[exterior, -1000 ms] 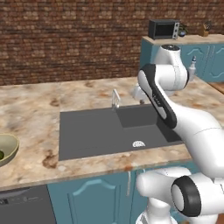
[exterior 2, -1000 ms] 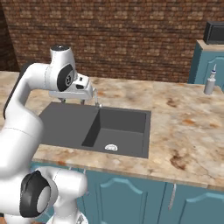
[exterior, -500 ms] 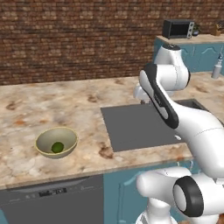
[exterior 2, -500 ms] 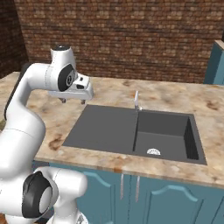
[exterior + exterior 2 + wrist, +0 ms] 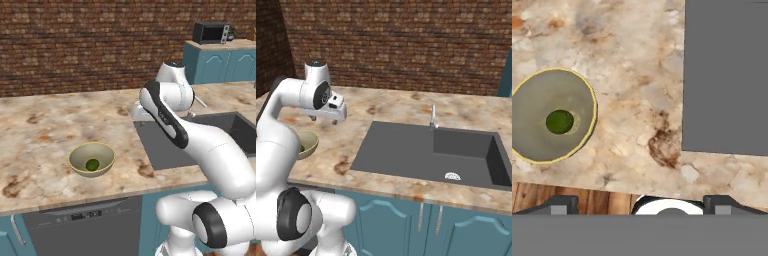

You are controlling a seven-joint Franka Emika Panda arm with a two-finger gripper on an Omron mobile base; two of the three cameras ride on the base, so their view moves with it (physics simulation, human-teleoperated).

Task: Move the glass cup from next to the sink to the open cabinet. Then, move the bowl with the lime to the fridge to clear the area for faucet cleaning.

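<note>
The bowl (image 5: 91,159) is olive with a yellow rim and holds a green lime (image 5: 92,164). It stands near the counter's front edge, left of the sink (image 5: 167,145). In the hand view the bowl (image 5: 552,115) and lime (image 5: 560,121) lie at the left, and the sink (image 5: 727,75) at the right. My gripper (image 5: 323,119) hangs open above the counter between bowl and sink, pointing down, nothing between its fingers. Its tips stand wide apart in the hand view, gripper (image 5: 643,205). My arm partly hides the bowl (image 5: 307,143) in the right base view. The glass cup, the cabinet and the fridge are out of view.
A faucet (image 5: 432,116) stands at the back of the sink (image 5: 421,150). A black microwave (image 5: 211,33) sits on blue cabinets at the far right. A dishwasher front (image 5: 80,225) lies under the counter below the bowl. A brick wall backs the counter.
The base has driven left along the counter, so the whole scene shifted right. The bowl now sits near the middle of the left base view. The gripper stays open.
</note>
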